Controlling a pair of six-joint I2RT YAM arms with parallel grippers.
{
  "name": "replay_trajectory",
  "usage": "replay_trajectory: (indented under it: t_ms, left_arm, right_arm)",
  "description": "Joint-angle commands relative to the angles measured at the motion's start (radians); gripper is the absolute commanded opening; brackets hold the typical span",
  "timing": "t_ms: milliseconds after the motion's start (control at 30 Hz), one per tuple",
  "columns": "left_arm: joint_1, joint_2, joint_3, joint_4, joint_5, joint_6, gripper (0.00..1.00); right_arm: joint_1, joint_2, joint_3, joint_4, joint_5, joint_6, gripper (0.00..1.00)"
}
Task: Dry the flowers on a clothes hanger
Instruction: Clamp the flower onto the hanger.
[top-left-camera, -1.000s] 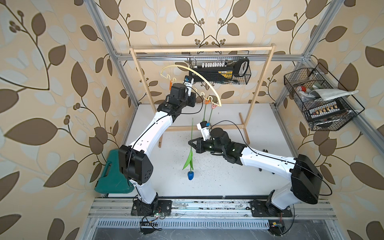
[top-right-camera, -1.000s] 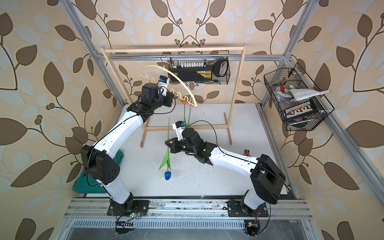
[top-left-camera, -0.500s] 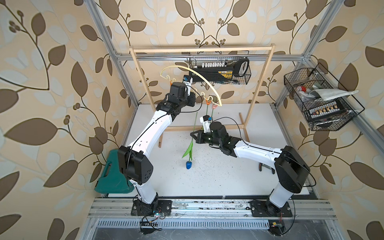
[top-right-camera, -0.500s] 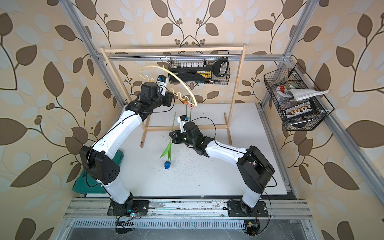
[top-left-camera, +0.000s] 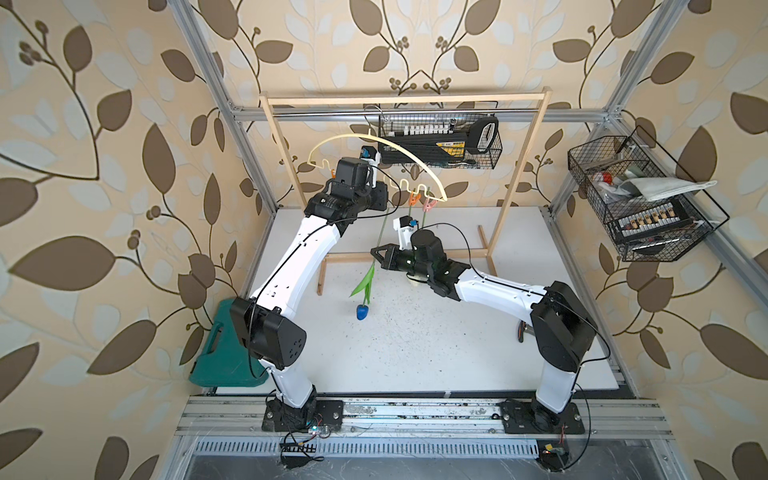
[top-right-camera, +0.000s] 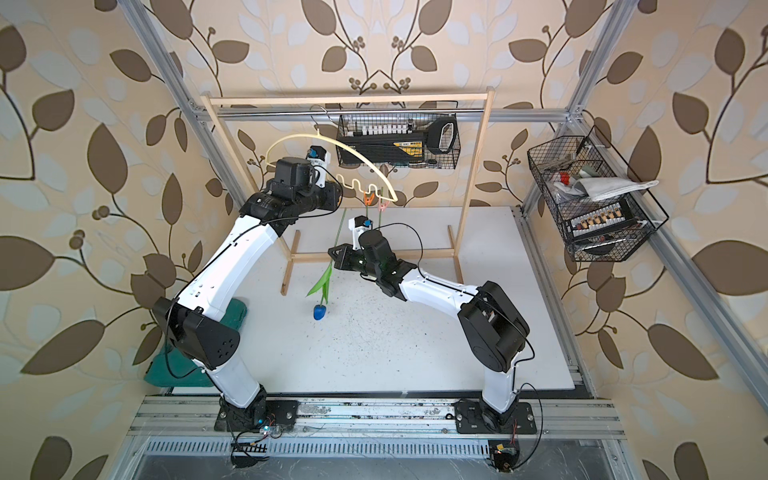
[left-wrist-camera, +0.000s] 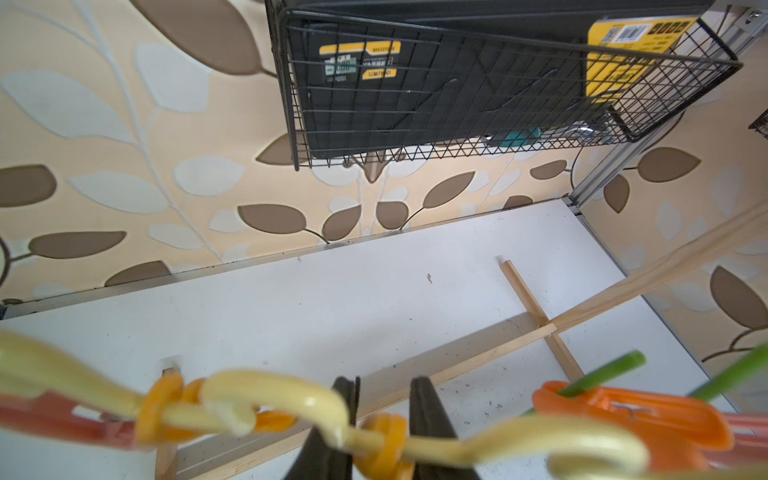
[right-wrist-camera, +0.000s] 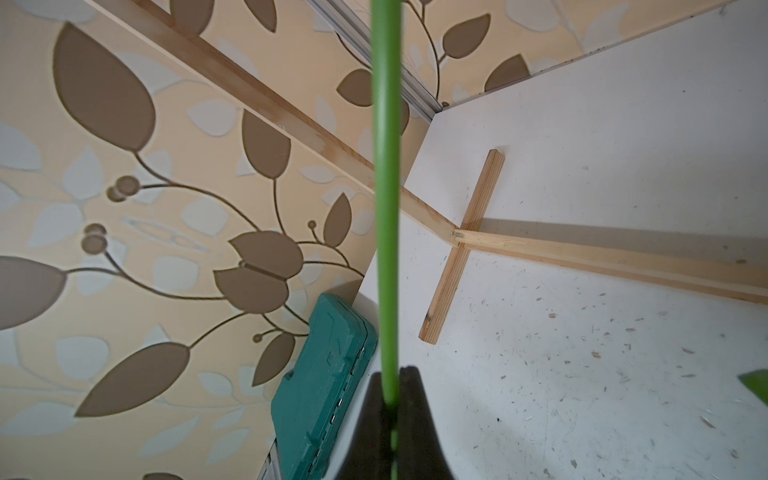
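- Green plastic fills the right gripper (right-wrist-camera: 390, 386): its black fingers are pressed together on the thin stem of the blue tulip (top-left-camera: 367, 283). The tulip hangs head-down below that grip, clear of the table (top-left-camera: 415, 353). Its cut end rises above the grip towards the left gripper (left-wrist-camera: 383, 380).
- The left gripper is up at the clothes hanger (left-wrist-camera: 291, 395), fingers narrowly apart on either side of the wavy bar. The loop of a spare orange peg (left-wrist-camera: 382, 440) fills the gap. They appear to pinch it, though the peg's own mouth sits under the hand, out of sight.
- Just past that hand along the bar, a second orange peg (left-wrist-camera: 623, 411) and a pink peg (top-left-camera: 428, 204) each bite a green stem. One cream head (top-left-camera: 414, 283) peeps out under the right wrist in a top view.
- Step in hand, as I judge it: the third and last flower is being offered up to its peg. Two of three look done.
- The next move calls for the right gripper to lift the stem tip into the peg beneath the left fingers without letting it swing. The left must hold the peg spread until the stem is seated, then ease off so it bites. Only then should the right let go.
- Risk: the stem is thin and smooth and the hanger hangs free, so a nudge could swing the bar away from the tip.
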Motion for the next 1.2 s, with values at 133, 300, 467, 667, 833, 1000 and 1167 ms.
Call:
replay_trajectory:
  t_ms: [133, 300, 467, 667, 833, 1000, 1167]
  left_arm:
    - [0.001, -0.009, 0.048, 0.015, 0.028, -0.028, 0.24]
    - [0.0, -0.006, 0.047, 0.007, 0.037, -0.035, 0.24]
    - [0.001, 0.001, 0.053, 0.001, 0.035, -0.033, 0.23]
    - [0.0, 0.008, 0.055, 0.001, 0.035, -0.037, 0.22]
    - [0.001, 0.008, 0.06, -0.001, 0.036, -0.042, 0.22]
    - [0.001, 0.013, 0.069, -0.009, 0.046, -0.048, 0.21]
    - [0.001, 0.017, 0.068, -0.007, 0.045, -0.053, 0.2]
  right_arm:
    - [-0.012, 0.033, 0.091, -0.039, 0.011, 0.012, 0.0]
    - [-0.014, 0.059, 0.149, -0.065, 0.004, 0.012, 0.0]
    - [-0.017, 0.078, 0.192, -0.09, -0.007, 0.008, 0.0]
    - [-0.016, 0.077, 0.197, -0.062, -0.031, -0.001, 0.0]
    - [-0.026, 0.088, 0.223, -0.107, -0.016, -0.001, 0.0]
    - [-0.033, 0.091, 0.228, -0.123, -0.013, 0.01, 0.0]
    - [-0.038, 0.109, 0.259, -0.163, -0.01, -0.006, 0.0]
